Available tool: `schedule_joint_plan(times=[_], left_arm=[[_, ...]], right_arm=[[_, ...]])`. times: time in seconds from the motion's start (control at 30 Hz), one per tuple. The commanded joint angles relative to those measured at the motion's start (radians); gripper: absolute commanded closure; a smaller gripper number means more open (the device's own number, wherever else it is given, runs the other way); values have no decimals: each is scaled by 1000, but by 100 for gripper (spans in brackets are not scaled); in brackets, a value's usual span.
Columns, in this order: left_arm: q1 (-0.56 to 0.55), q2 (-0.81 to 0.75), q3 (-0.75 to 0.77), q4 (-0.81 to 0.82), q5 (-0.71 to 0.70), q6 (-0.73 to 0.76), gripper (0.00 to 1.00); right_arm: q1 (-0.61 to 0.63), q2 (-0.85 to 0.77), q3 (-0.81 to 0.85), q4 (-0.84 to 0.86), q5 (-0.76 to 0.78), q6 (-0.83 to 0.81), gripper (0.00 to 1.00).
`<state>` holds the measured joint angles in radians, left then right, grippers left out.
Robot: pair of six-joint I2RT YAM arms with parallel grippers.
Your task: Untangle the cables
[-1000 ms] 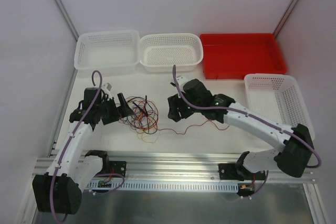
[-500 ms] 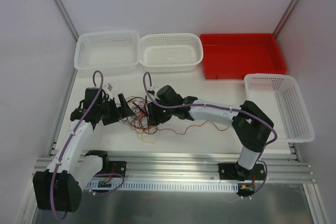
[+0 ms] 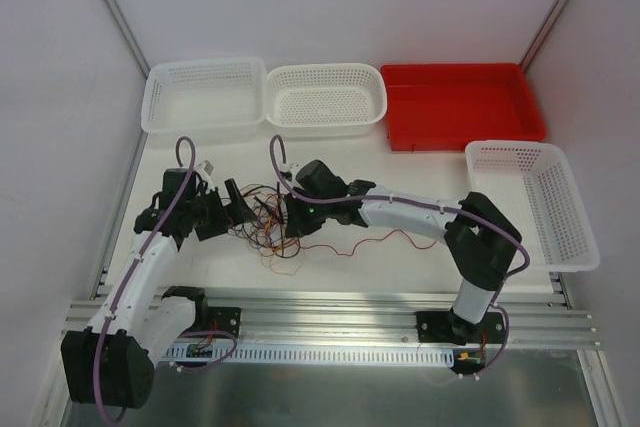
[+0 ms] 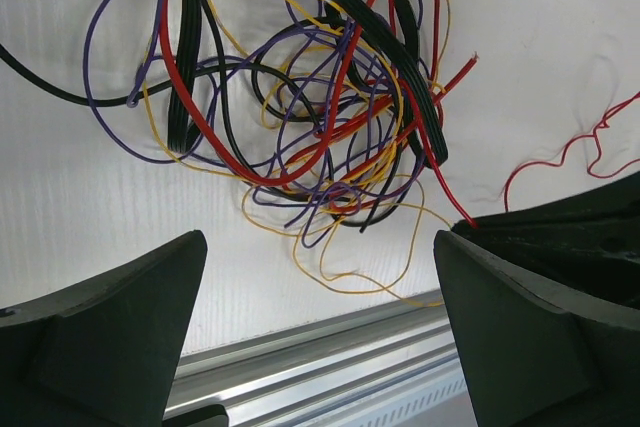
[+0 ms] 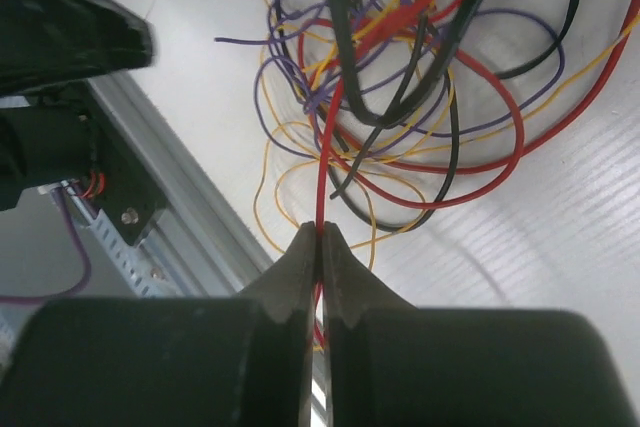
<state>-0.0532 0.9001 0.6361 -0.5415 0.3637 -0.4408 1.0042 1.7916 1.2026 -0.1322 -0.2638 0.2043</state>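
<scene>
No readable text, labels, brands, numbers or signs anywhere in top or wrist views.

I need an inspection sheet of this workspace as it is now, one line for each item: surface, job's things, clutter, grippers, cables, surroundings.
Surface: white table, no spills or marks seen.
Job's things: cables lie in one tangle of black, red, yellow and purple strands between the arms; a thin red strand trails away toward the right arm's side.
Clutter: nothing seen.
Grippers: left gripper open beside the tangle, holding nothing; right gripper shut on a red cable.
Cables: purple-grey arm leads run along both arms, apart from the tangle.
Surroundings: three white baskets and a red tray, all empty; metal rail at the near edge.
</scene>
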Motion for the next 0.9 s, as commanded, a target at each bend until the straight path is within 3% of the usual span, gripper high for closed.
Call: schedule_joint_plan(times=[0.0,0.2,0.57,0.77,0.87], left_arm=[[-40,-35,-15,-2,-41,-70,1],[-253,-15,-21,57,-245,-170,1],[-415,103,-26,166,-256,-219,6],[-447,-16,-122,183,-295,-309,4],[-447,-182,-180,184,-302,-335,3]], right_arm=[[5,-138,66,-76,-26,-40,99],[7,-216,132,-168,-38,-72,99],[7,-264,150,-190,-20,-89,99],[5,-261,140,-185,-2,-94,99],[5,-265,135,-182,-6,-91,99]])
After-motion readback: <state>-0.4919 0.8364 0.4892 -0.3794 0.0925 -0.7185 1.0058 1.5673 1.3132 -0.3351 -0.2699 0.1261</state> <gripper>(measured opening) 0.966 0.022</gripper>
